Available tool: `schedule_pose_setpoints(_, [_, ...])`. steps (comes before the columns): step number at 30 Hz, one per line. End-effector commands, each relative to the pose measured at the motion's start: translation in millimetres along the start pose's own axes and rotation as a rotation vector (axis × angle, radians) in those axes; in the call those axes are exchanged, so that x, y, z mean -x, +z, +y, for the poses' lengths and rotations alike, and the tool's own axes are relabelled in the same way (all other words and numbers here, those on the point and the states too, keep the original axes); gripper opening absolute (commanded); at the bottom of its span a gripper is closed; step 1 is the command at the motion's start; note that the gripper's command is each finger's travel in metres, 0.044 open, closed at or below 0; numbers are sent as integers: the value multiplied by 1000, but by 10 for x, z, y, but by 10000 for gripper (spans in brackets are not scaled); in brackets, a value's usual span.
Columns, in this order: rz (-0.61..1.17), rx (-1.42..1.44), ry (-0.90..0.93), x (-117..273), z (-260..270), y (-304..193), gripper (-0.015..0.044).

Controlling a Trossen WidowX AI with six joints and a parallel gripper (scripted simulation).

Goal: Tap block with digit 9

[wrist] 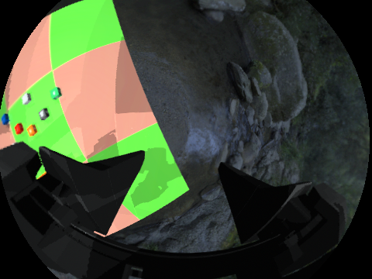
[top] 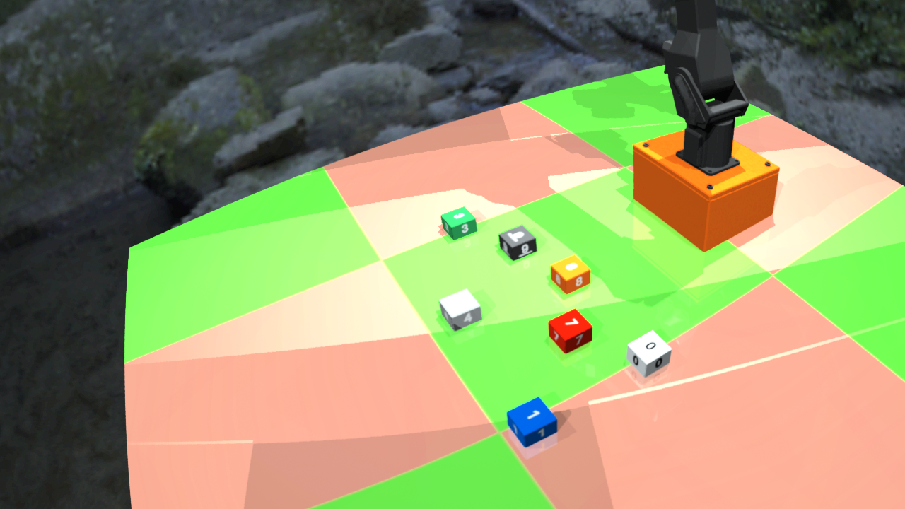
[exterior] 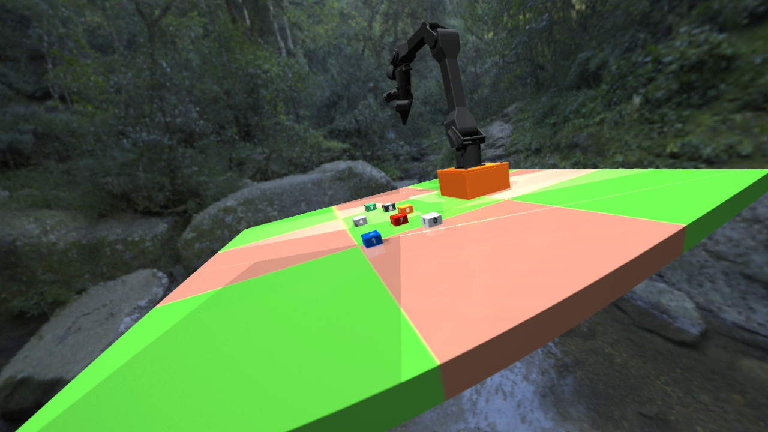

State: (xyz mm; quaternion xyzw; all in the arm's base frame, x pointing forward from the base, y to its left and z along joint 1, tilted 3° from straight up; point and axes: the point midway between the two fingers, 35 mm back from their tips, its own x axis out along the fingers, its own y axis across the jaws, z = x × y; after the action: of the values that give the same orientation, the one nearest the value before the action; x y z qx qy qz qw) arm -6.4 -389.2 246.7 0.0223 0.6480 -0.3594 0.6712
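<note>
Exterior: gripper [exterior: 404, 119] open, high above table's far edge, well behind black 9 block [top: 517, 242].
</note>
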Motion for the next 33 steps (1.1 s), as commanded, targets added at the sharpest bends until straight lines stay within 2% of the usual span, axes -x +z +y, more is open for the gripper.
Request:
schedule_pose_setpoints(1, [-33,69,104,-175,533,471,400])
schedule_pose_setpoints(12, [-36,284,331,-321,2185,1219,400])
schedule_pose_setpoints(22, [54,512,470,-213,3809,1149,400])
schedule_pose_setpoints(33, [63,529,477,-200,3919,1114,400])
